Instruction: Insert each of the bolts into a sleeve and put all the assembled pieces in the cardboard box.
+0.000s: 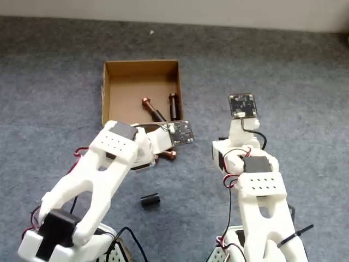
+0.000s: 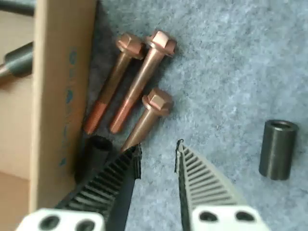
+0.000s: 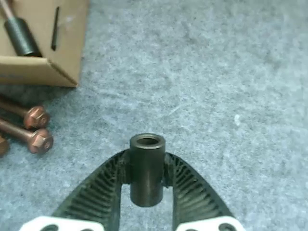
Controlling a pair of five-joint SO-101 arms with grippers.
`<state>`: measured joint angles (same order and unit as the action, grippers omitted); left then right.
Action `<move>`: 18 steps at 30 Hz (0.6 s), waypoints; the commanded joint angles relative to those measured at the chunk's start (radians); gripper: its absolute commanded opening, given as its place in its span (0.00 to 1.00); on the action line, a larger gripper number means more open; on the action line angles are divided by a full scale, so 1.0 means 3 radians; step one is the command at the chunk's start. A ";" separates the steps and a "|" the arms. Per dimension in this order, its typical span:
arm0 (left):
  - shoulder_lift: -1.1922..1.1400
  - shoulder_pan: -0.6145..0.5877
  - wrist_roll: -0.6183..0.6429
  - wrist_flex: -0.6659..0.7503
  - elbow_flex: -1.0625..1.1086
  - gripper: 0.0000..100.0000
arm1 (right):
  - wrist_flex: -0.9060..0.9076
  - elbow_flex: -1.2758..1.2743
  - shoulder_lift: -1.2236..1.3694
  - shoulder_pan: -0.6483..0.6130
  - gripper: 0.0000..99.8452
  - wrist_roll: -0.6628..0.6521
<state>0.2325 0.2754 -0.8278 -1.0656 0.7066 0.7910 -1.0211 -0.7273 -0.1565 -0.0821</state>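
Clamping a sleeve (image 3: 147, 173), right gripper (image 3: 147, 161); left gripper (image 2: 158, 145) apart above three copper bolts (image 2: 137, 91) beside cardboard box (image 2: 55, 96).

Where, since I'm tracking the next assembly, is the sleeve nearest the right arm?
In the right wrist view the sleeve is held upright in the right gripper over the carpet, apart from the loose bolts and the cardboard box corner.

Two assembled pieces (image 1: 155, 112) are lying inside the cardboard box (image 1: 104, 93); a loose sleeve (image 1: 150, 200) is resting on the carpet (image 1: 54, 82) near the left arm (image 1: 98, 164).
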 commanded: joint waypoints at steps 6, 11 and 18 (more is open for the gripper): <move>-0.0611 0.0064 -0.0026 0.0604 -0.0161 0.15 | -0.0079 0.0069 -0.0105 0.0151 0.00 0.0061; -0.0985 0.0043 -0.0026 0.0634 -0.0407 0.15 | -0.0079 0.0069 -0.0105 0.0151 0.00 0.0061; -0.1123 0.0069 -0.0020 0.0629 -0.0514 0.06 | -0.0079 0.0069 -0.0105 0.0151 0.00 0.0056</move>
<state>-0.0974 0.2770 -0.8278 -0.8938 0.5915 0.7910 -1.0211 -0.7273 -0.1227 -0.0729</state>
